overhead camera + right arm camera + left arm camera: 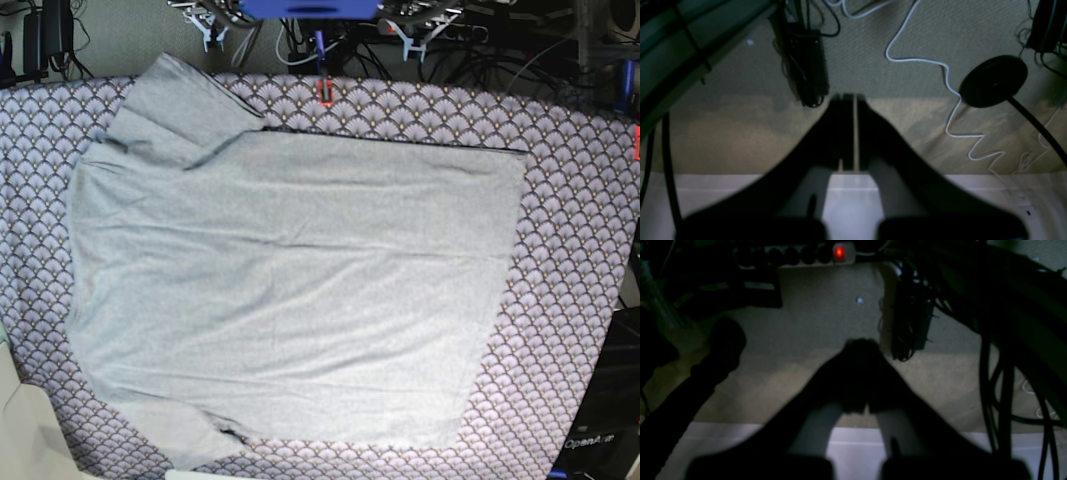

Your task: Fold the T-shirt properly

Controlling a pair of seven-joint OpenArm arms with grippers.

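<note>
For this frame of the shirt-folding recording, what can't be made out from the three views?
- T-shirt: its lower sleeve is cut by the base view's bottom edge; neither wrist view shows the shirt.
- Left tool: dark blurred silhouette in the left wrist view; no gap discernible.
- Right tool: blurred in the right wrist view; fingers nearly together.
- Both arms: barely visible at the base view's top edge.

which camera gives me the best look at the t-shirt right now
The base view: the T-shirt lies spread flat on the patterned cloth, nearly all in frame. Both wrist views show none of it, only dark floor and cables.
</note>
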